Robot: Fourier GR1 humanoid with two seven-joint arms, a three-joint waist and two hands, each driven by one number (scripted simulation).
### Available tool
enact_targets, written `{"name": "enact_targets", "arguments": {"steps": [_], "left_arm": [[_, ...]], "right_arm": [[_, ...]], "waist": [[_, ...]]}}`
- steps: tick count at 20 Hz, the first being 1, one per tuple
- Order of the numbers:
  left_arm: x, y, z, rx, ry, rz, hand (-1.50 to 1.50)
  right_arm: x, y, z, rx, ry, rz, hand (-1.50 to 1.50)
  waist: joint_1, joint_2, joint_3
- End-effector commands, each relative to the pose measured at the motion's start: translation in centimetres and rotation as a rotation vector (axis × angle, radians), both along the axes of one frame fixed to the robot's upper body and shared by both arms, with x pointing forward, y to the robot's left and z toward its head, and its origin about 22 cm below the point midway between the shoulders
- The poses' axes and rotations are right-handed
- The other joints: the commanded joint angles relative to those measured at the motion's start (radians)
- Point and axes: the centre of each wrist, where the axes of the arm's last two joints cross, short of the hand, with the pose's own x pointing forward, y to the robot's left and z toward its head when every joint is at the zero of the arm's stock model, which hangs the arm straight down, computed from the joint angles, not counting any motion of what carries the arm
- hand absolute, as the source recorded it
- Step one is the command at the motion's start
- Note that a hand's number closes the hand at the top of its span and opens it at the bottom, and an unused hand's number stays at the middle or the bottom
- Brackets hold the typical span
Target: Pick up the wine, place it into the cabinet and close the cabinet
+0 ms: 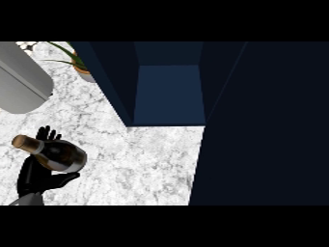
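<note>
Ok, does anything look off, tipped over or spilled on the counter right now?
Nothing stands out: the wine bottle is upright on the counter, with the open left hand around it. The cabinet stands open. Nothing on the counter looks spilled or damaged.

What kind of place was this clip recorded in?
Most likely a kitchen: a white marble counter, an open dark blue cabinet standing on it, and a wine bottle with the left hand open around it. A potted plant sits at the back.
</note>
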Motion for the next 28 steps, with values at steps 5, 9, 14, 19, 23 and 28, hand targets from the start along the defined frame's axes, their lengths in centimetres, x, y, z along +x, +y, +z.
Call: {"name": "enact_targets", "arguments": {"steps": [5, 9, 14, 19, 23, 28], "left_arm": [[0.1, 1.0, -0.9, -0.09, -0.032, -0.075, 1.5], [2.0, 0.3, 0.6, 0.063, -0.091, -0.139, 1.5], [2.4, -3.2, -0.1, 0.17, -0.184, -0.164, 1.5], [4.9, -10.5, 1.0, 0.164, -0.198, -0.187, 1.5], [4.3, -11.6, 1.5, 0.197, -0.275, -0.17, 1.5], [5.5, -14.2, 4.8, 0.202, -0.39, -0.191, 1.5]], "right_arm": [[-1.6, -1.0, -0.5, 0.011, 0.023, 0.049, -1.5], [-0.9, -0.1, 0.4, 0.009, 0.03, 0.042, -1.5], [-2.0, -0.9, 0.6, 0.01, 0.027, 0.029, -1.5], [-3.5, -1.3, 0.1, -0.013, 0.033, 0.067, -1.5], [-2.0, -0.5, 0.0, 0.013, 0.029, 0.032, -1.5], [-0.4, -0.9, 0.0, 0.008, 0.046, 0.046, -1.5]], "waist": [[-0.002, 0.003, -0.001], [0.004, -0.001, 0.0], [0.001, -0.002, 0.0], [0.002, -0.01, 0.002], [0.015, -0.005, 0.001], [0.018, -0.005, 0.002]]}}
